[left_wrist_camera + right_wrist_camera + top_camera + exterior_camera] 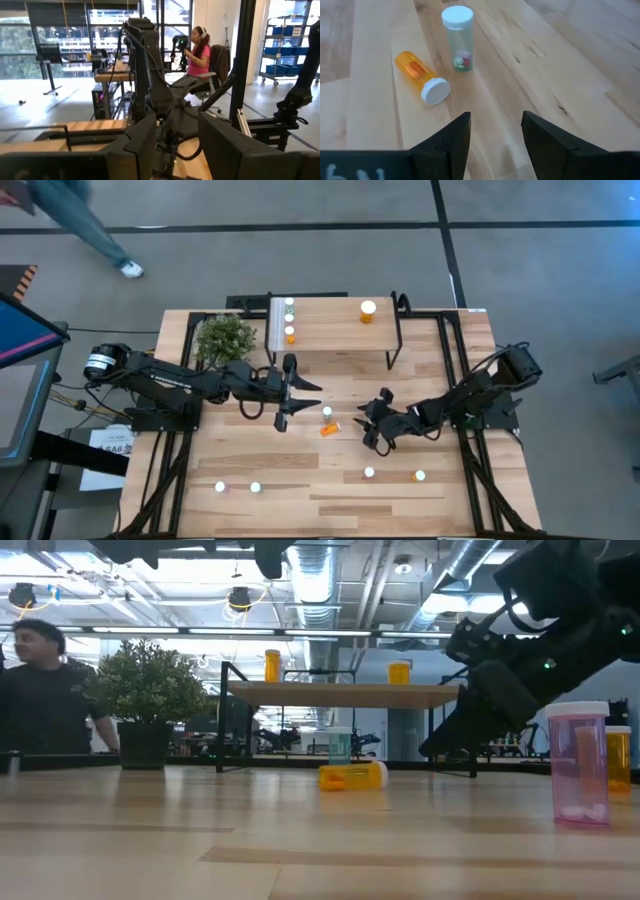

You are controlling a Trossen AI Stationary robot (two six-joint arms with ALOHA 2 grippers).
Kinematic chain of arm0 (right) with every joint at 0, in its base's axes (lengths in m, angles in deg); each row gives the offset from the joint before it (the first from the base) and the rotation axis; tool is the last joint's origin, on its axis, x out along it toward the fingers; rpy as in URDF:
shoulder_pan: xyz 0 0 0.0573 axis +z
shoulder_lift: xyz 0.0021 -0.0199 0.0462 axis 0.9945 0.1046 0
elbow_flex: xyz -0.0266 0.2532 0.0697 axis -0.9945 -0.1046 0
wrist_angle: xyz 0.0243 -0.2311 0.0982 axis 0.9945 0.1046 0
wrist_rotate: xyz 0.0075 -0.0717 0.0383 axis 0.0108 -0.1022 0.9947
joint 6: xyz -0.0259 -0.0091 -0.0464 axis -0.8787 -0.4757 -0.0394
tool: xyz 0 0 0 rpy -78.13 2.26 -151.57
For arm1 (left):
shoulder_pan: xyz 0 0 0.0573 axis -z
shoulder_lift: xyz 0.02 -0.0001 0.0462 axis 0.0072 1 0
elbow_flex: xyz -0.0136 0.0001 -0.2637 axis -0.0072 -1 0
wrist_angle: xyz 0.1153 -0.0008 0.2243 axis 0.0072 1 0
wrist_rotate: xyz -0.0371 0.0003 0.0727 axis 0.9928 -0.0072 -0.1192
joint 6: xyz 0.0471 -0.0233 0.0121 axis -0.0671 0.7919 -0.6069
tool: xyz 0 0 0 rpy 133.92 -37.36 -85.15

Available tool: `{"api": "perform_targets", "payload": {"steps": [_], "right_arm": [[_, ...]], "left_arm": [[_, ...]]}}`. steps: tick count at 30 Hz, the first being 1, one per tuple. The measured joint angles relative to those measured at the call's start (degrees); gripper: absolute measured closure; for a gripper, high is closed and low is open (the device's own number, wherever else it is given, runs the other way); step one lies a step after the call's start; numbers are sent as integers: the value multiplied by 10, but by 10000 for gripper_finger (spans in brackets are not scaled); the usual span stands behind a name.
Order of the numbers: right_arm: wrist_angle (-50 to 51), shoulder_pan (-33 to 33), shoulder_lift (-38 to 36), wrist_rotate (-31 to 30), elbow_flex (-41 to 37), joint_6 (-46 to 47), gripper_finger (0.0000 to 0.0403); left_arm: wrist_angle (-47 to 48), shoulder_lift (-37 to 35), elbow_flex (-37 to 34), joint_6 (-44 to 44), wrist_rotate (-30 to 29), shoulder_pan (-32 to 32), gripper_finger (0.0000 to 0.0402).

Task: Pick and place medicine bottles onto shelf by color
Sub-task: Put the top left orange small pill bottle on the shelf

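On the wooden table (300,510), my right gripper (492,132), open and empty, faces the toppled orange bottle (417,75) at eleven o'clock, ready to grasp.

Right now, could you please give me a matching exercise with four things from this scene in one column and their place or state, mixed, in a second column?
Things:
1. orange bottle
2. green bottle
3. pink bottle
4. potted plant

Places or states:
A. stands upright close to the low camera
B. lies on its side on the table
C. sits at the left end of the shelf
D. stands upright beside the fallen bottle

Pairs: 1-B, 2-D, 3-A, 4-C
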Motion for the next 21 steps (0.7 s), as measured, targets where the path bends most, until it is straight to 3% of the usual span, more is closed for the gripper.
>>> {"api": "perform_targets", "payload": {"steps": [10,21], "right_arm": [[-3,6,-67,2,0,-28,209],[-1,17,-115,4,0,-69,210]], "left_arm": [[90,0,0,30,-41,0,264],[204,5,0,111,-47,12,264]]}}
